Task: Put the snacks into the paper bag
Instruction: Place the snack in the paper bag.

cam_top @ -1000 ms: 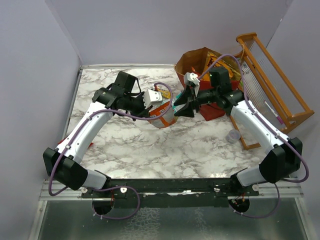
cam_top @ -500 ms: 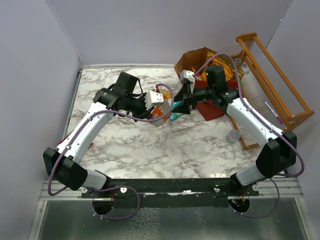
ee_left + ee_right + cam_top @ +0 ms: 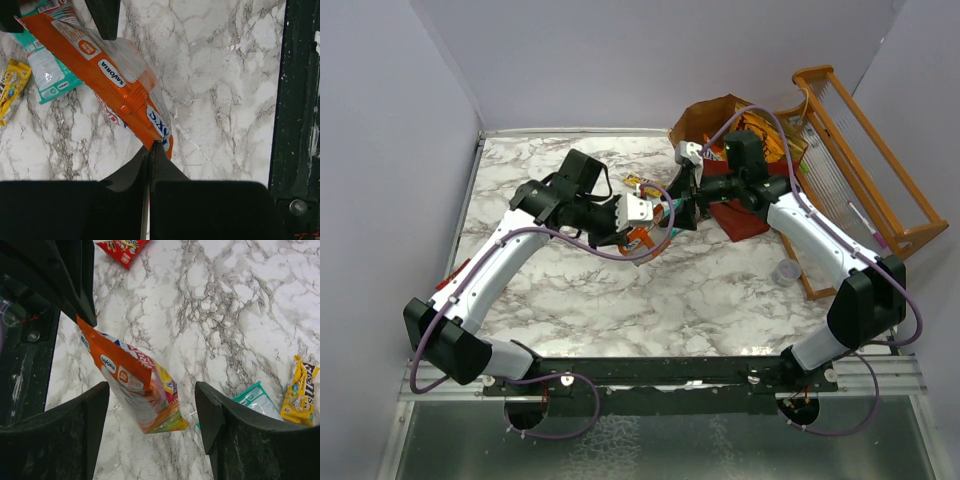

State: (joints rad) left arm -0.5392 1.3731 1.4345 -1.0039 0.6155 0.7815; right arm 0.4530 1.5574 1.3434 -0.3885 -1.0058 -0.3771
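My left gripper [image 3: 151, 145] is shut on the corner of an orange snack packet [image 3: 110, 80] and holds it off the table; the top view shows this pair [image 3: 640, 232] mid-table. My right gripper [image 3: 151, 388] is open, and the packet's free end [image 3: 145, 400] hangs between its fingers without touching them. A teal packet [image 3: 47, 70] and a yellow candy packet [image 3: 12, 87] lie on the marble below. The brown paper bag [image 3: 715, 115] stands at the back with several packets inside. A dark red bag [image 3: 740, 218] lies under the right arm.
An orange wooden rack [image 3: 865, 160] stands at the right edge. A small clear cup [image 3: 785, 272] sits in front of it. A small red packet [image 3: 120, 247] lies near the left arm. The black front rail [image 3: 300, 100] runs along the near edge.
The left gripper carried the orange packet slightly right and toward the near edge. The right gripper moved left, and its open fingers now sit either side of the packet's free end.
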